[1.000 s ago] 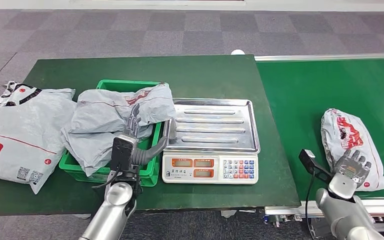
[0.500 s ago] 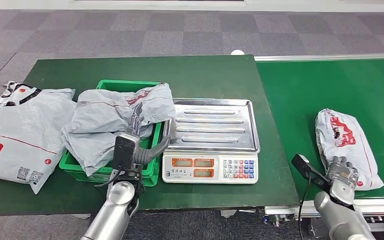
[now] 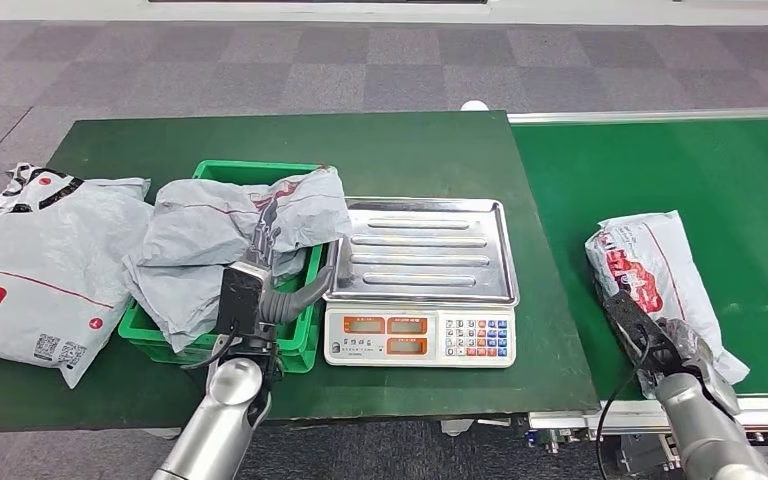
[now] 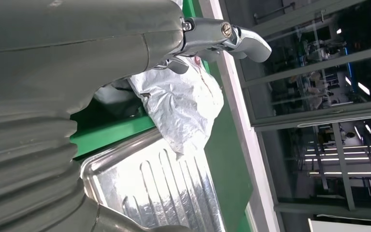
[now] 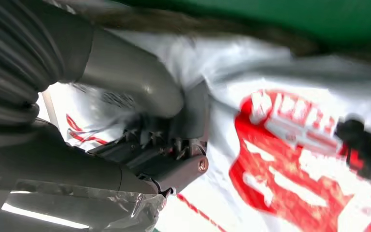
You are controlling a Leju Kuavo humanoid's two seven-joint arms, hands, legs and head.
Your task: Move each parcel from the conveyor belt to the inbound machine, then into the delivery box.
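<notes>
Your right hand (image 3: 688, 345) is on the near end of the parcel (image 3: 650, 275) on the conveyor belt (image 3: 720, 190), right side of the scene. The right wrist view shows thumb and fingers pressed into the white plastic, so it reads as clamped on the bag, though blur hides the fingertips. The parcel's long axis runs near-right to far-left, its far end tilted toward the scale (image 3: 422, 285). The scale lies left of the parcel, across the belt edge; the coming move likely carries it that way, and the right arm is clearly nearer. Your left hand (image 3: 260, 290) hovers between the green box (image 3: 222, 170) and the scale tray on the counter (image 3: 380, 150), fingers apart, holding nothing.
</notes>
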